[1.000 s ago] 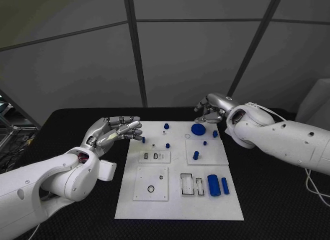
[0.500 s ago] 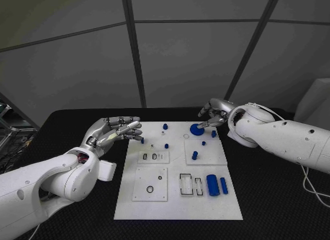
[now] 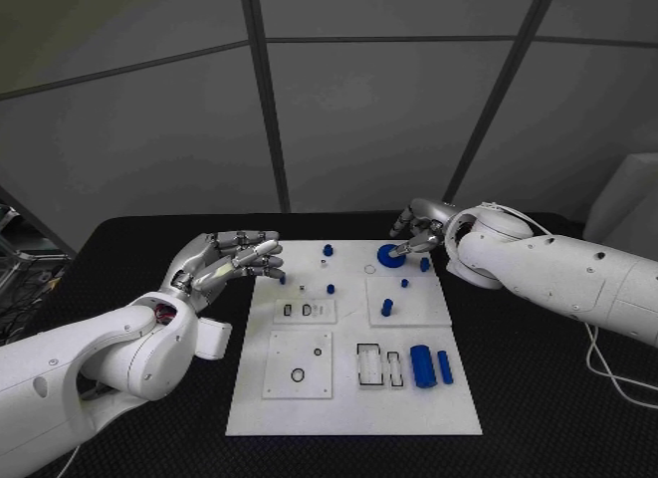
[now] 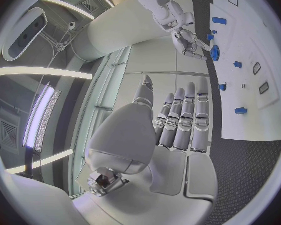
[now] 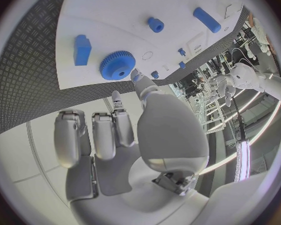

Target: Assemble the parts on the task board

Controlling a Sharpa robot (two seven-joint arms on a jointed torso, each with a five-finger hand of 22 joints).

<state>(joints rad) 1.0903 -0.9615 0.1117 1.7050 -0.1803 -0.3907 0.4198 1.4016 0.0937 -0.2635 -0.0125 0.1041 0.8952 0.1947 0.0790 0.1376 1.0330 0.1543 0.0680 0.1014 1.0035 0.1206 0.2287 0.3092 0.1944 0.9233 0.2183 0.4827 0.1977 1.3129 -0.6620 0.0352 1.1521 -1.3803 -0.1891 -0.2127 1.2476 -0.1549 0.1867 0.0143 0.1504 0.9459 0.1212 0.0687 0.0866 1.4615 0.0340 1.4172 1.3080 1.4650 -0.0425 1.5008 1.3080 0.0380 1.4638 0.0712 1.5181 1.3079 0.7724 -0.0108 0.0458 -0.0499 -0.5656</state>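
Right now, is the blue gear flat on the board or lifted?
Flat. The blue gear lies face-up on the task board; the right hand has a fingertip at its rim.

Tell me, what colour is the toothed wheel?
Blue. The toothed wheel shows best in the right wrist view.

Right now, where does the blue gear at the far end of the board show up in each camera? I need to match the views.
Head view: the blue gear lies near the task board's far edge, at the right hand's fingertips.
Left wrist view: the gear sits by the right hand.
Right wrist view: the gear lies just beyond the fingertips.
Shared landmark: the board's far edge.
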